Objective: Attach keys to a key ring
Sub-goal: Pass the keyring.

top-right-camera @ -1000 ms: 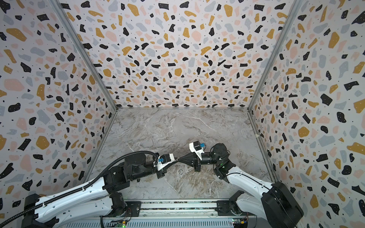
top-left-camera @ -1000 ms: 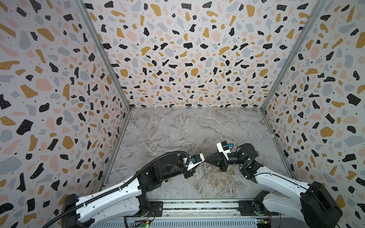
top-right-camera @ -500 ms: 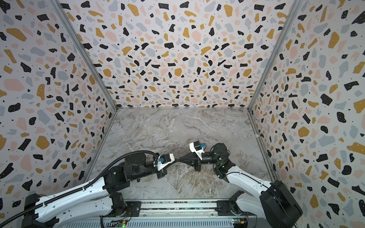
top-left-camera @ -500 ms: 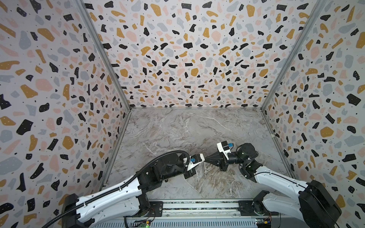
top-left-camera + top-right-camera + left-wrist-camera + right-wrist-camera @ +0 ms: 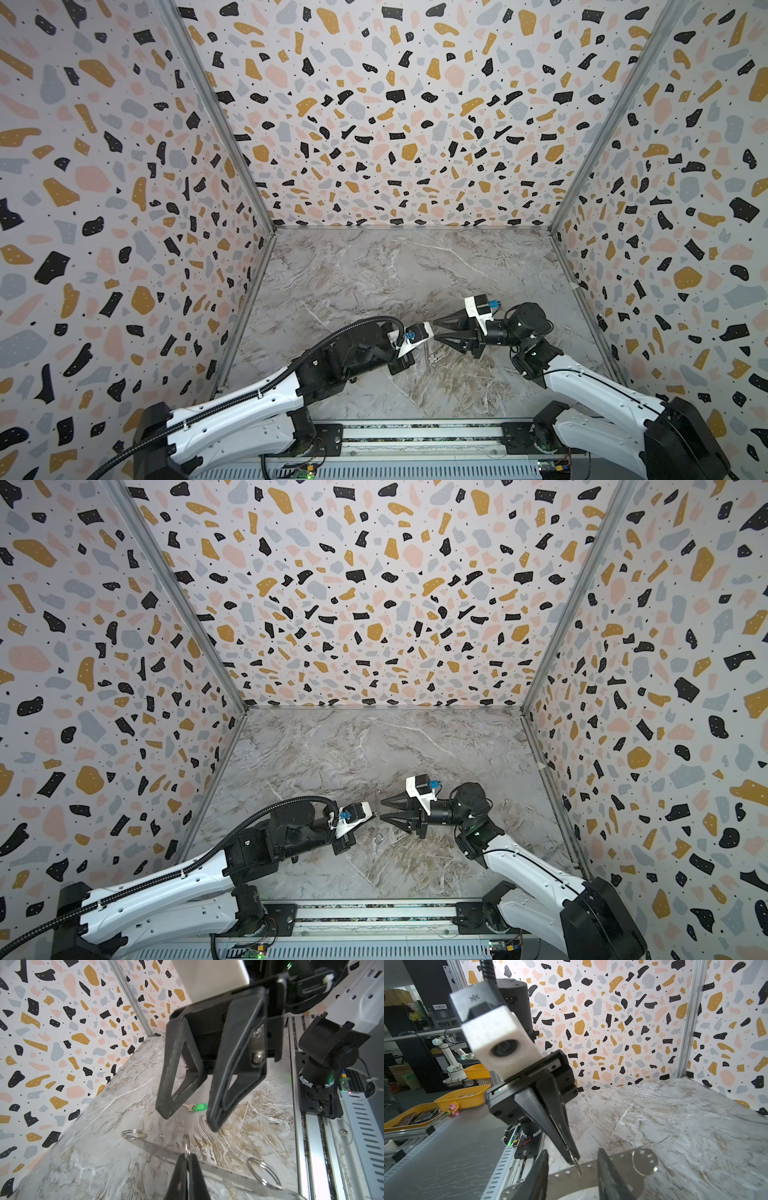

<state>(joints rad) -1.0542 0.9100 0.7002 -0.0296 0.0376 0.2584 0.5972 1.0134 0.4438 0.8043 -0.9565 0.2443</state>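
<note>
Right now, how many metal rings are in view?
3 rings, left wrist view: one pinched in the left fingers; one at one end of the strip; one farther along it. Others may be hidden.

High top views share the whole table (image 5: 374,270); wrist views sit close.

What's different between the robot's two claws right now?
The left gripper is shut; the right gripper stands open. The left gripper pinches a thin wire key ring; the right gripper holds nothing. Both are black and tapered, pointing at each other above the table.
</note>
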